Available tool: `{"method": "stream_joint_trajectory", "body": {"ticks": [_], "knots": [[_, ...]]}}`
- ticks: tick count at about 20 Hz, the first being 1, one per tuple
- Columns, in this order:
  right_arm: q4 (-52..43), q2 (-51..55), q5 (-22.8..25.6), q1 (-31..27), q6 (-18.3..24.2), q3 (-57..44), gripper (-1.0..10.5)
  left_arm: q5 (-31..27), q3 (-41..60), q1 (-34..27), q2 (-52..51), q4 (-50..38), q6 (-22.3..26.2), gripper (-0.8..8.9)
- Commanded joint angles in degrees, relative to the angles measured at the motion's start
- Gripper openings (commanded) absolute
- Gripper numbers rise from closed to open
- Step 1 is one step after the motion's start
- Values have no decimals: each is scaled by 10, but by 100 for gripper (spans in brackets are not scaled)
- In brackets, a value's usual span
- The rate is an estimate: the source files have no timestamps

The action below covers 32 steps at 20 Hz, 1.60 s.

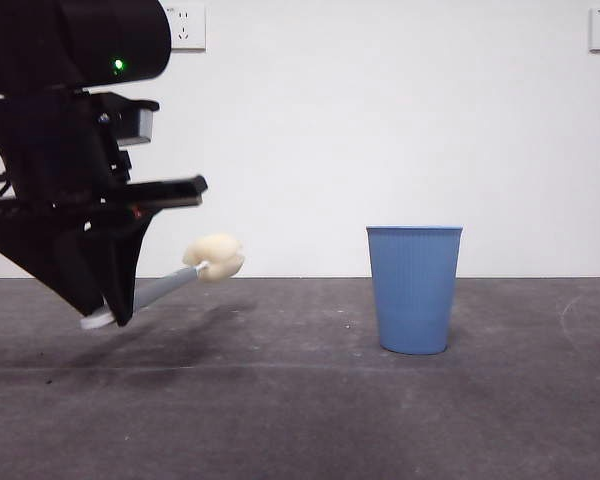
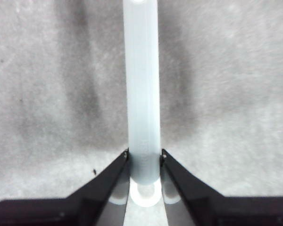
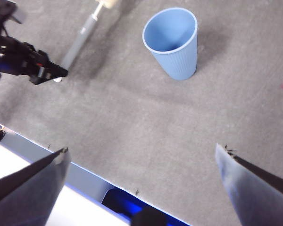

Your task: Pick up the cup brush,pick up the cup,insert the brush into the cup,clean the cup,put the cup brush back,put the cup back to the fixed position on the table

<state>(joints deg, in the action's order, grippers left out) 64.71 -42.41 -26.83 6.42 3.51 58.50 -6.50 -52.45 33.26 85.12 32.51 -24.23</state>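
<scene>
The left claw (image 1: 115,310) is clamped on the thin end of the brush (image 1: 175,283), holding it up off the table (image 1: 300,420), far left of the cup (image 1: 414,288). The right claw (image 3: 141,188) is wide apart, waiting. Held so near its end, the brush could slip or swing.

No text, label, brand or number can be read anywhere (the handle's faint moulded mark stays illegible).
</scene>
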Motion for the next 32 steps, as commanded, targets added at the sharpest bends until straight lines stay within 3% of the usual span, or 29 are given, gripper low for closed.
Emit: {"method": "stream_joint_trajectory", "body": {"ticks": [1,3,5,14,17,23,32], "knots": [[-21,-19,-3,1,-9,0,596,21,6,1,-24,5,16,-8],[-64,-46,-8,1,-11,-10,596,26,6,1,-57,4,32,-9],[-121,-71,-46,1,-21,-36,597,26,6,1,-98,5,42,-9],[-370,-158,-40,41,-56,-179,598,55,6,1,-268,35,65,-9],[-471,-181,13,58,-66,-236,598,55,6,1,-296,79,83,-9],[-666,-255,62,90,-79,-319,597,83,6,1,-309,109,110,-9],[-947,-460,86,129,-65,-326,596,82,6,2,-309,109,115,-8]]}}
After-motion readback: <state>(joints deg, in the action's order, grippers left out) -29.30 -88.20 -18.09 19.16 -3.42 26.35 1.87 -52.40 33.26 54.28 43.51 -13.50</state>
